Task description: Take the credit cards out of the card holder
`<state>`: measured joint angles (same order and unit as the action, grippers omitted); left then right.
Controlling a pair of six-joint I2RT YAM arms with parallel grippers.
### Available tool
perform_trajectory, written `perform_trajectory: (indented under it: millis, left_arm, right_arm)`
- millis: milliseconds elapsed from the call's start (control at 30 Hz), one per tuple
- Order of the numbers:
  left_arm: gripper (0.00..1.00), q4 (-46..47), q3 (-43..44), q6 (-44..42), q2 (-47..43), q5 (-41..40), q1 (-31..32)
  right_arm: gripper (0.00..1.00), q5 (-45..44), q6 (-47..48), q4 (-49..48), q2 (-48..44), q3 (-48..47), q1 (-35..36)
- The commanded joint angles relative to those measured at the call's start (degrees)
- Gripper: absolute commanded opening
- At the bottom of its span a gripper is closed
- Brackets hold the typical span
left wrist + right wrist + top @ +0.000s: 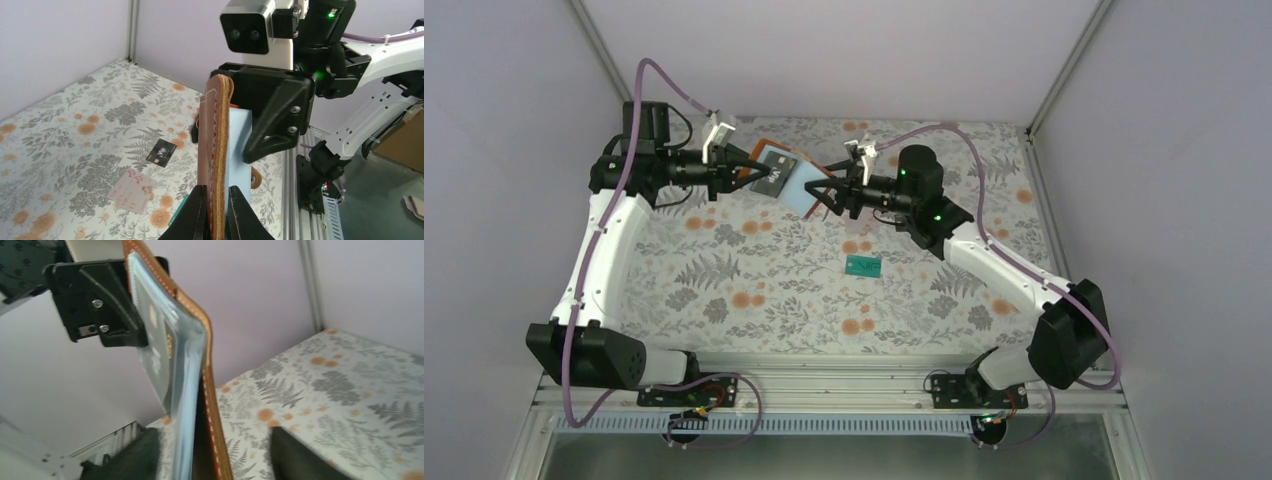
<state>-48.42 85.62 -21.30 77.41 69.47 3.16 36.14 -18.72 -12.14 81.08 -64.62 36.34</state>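
The card holder hangs open above the far middle of the flowered tabletop. My left pincer is clamped on one end. My right pincer stands spread around the other end, apparently touching nothing. The pink card, black card and teal card lie on the tabletop, so I'd grip firmly and check the clear sleeves. The holder stands on edge, long axis running pincer to pincer, blue lining facing my bases
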Motion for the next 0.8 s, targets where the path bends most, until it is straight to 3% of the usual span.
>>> perform_trajectory:
  millis: [0, 33, 67, 167, 267, 433, 533, 667, 767]
  left_arm:
    - [0.02, -0.7, 1.09, -1.5, -0.85, 4.3, 0.05]
    - [0.02, -0.96, 1.09, -1.93, -0.84, 4.55, 0.03]
    - [0.02, -1.09, 0.97, -2.25, -0.9, 4.67, 0.01]
    - [0.03, -2.29, -0.19, -4.74, -0.79, 4.46, 0.03]
    - [0.26, -4.05, -2.27, -9.42, -0.75, 2.04, 0.01]
    - [0.44, -3.79, -5.44, -13.66, -1.43, -3.05, 0.13]
    - [0.49, -4.02, -5.39, -14.84, -1.47, -3.96, 0.85]
    - [0.64, -3.88, -4.81, -14.58, -1.78, -6.79, 4.7]
    - [0.68, -2.83, -5.26, -13.28, -1.27, -8.0, 7.28]
  right_arm:
    - [0.22, 8.21, 1.03, -3.87, 0.39, -2.0, -0.21]
    - [0.07, 7.64, 1.6, -3.11, 0.11, -2.13, -0.21]
    - [0.05, 7.07, 2.51, -2.29, -0.28, -2.17, -0.21]
    - [0.04, 4.03, 7.39, 4.35, -2.39, -3.6, -0.35]
    - [0.04, 0.88, 15.44, 16.19, -3.93, -7.32, -0.69]
    - [0.04, -2.75, 26.66, 35.41, -3.28, -14.73, -0.73]
    - [0.04, -3.02, 29.06, 40.05, -3.09, -17.08, -0.74]
    - [0.04, -6.67, 28.42, 42.26, -1.96, -20.07, -0.68]
    - [0.04, -6.81, 28.08, 43.77, -0.74, -22.25, -0.67]
